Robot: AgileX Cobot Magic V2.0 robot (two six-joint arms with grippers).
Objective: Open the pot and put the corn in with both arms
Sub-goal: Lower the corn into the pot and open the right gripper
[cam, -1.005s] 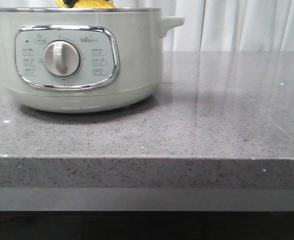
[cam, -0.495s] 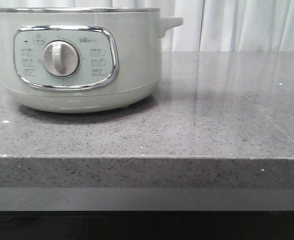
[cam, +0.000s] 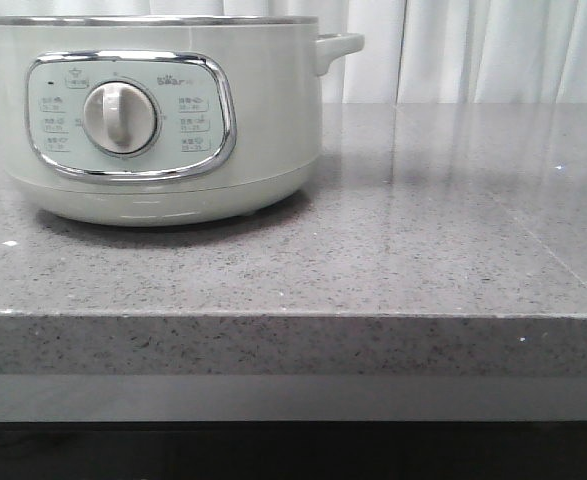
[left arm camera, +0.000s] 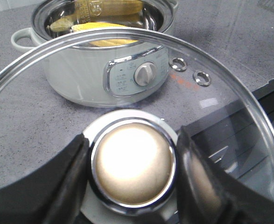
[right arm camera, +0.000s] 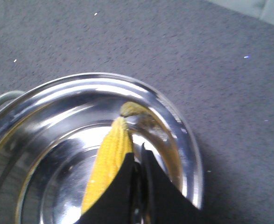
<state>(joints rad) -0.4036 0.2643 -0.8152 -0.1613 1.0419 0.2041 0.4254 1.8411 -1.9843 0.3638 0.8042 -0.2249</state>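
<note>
Left fingers [left arm camera: 132, 175] are closed on the gold knob [left arm camera: 133, 164] of the glass lid [left arm camera: 249, 100], one dark finger at 9 o'clock and one at 3 o'clock of the knob; the lid is held off the pot [left arm camera: 80, 77], which stands uncovered beyond it. Right fingers [right arm camera: 137, 186] are drawn nearly together, tips up above the pot's steel bowl [right arm camera: 174, 130], clear of the corn [right arm camera: 108, 161]. The corn lies in the bowl below them at their 10 o'clock, pale stub end toward the far wall. In the front view the pot [cam: 273, 120] sits on the grey speckled bench [cam: 403, 250] at the 10 o'clock corner, control dial [cam: 120, 117] facing the camera.
</note>
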